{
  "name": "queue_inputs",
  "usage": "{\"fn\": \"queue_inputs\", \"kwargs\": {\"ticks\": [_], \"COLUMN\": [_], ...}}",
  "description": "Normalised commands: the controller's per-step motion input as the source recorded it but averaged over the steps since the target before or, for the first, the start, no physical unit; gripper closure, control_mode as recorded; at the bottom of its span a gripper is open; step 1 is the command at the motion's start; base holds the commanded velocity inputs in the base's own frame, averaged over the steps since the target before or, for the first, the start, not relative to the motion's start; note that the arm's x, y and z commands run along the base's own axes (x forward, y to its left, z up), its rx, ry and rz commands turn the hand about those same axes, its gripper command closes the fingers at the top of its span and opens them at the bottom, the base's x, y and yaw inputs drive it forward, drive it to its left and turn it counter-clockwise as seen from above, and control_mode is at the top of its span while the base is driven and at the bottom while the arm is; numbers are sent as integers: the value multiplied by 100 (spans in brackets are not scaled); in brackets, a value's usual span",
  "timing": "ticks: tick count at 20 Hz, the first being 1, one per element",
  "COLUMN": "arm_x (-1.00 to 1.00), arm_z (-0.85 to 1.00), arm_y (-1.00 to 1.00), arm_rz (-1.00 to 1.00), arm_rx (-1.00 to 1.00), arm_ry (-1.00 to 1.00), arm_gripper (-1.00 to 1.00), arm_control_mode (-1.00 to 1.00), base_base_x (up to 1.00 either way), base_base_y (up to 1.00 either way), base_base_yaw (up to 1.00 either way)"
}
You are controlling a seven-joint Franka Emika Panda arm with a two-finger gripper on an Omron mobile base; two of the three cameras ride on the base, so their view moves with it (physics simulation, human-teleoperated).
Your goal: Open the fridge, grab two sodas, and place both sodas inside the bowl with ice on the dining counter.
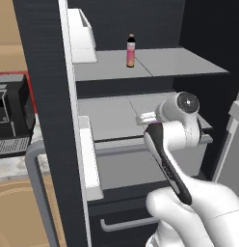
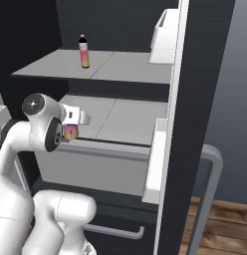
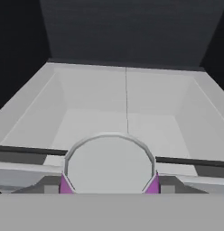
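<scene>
Fridge shelf: bottle upright; hand grips can.

Kitchen, a home one by the look. I'm facing into an open fridge: dark walls, grey shelves, white door bins, a drawer with a bar handle low down, a soda bottle standing on the upper shelf. Left of the fridge door there's a black coffee machine on a marbled worktop, tan wood cabinets behind. Wood floor at near right.
</scene>
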Motion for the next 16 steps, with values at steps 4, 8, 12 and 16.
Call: {"fn": "queue_inputs", "kwargs": {"ticks": [4,8,12,16], "arm_x": [-86,-85,-80,-66], "arm_z": [34,39,48,54], "arm_y": [-2,-4,-11,-20], "arm_rz": [-1,-1,-1,-2], "arm_rx": [0,0,0,0], "arm_ry": [7,6,1,0], "arm_gripper": [100,100,100,100], "arm_control_mode": [-100,-100,-100,-100], "base_base_x": [0,0,0,0], "base_base_y": [0,0,0,0], "base_base_yaw": [0,0,0,0]}}
